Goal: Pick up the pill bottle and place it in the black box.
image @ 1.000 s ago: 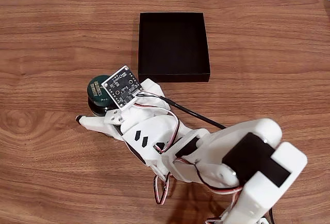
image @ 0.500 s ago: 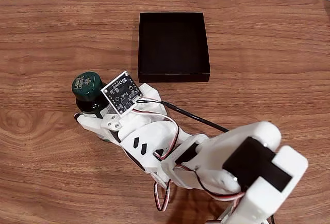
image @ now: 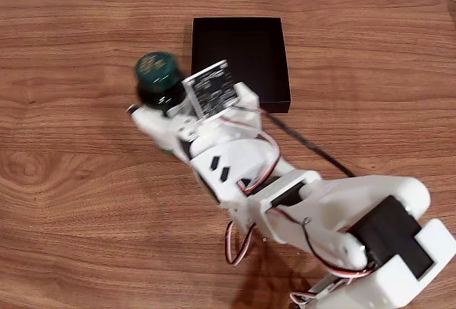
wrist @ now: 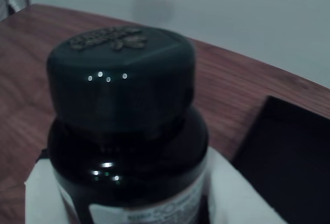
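Note:
The pill bottle (image: 157, 80), dark green with a green screw cap, is held off the wooden table just left of the black box (image: 239, 61). My gripper (image: 158, 106) is shut on its lower body, its white fingers (image: 151, 122) on either side of the bottle. Close up in the wrist view, the pill bottle (wrist: 124, 126) stands upright between white fingers (wrist: 44, 195), a pale label at its bottom. A corner of the black box (wrist: 291, 157) lies low on the right in that view. The black box holds nothing.
A black cable (image: 310, 145) runs from the wrist over the wooden table (image: 71, 202) to the right. The white arm (image: 306, 209) stretches from the lower right corner. A pale wall (wrist: 232, 17) rises behind the table's far edge.
The arm has swung up and to the right, carrying the pill bottle from the table's left-middle to just beside the black box's left wall. The bottle is now lifted.

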`<state>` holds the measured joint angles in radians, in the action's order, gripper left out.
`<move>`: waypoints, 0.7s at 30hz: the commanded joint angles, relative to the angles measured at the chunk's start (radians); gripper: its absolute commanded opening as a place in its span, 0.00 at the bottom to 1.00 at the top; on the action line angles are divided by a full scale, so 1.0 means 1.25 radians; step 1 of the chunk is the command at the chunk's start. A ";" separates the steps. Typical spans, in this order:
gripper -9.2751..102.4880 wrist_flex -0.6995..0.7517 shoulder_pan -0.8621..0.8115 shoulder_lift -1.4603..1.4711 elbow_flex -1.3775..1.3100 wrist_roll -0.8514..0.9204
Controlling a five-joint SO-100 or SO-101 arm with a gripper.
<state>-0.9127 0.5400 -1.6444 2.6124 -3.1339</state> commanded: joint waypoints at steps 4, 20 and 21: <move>0.20 -0.109 -0.141 -0.050 -0.081 0.052; 0.21 -0.401 -0.296 0.184 -0.163 0.218; 0.21 -0.417 -0.296 0.200 -0.169 0.216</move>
<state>-1.3208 0.1887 -1.4143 2.4897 -2.8808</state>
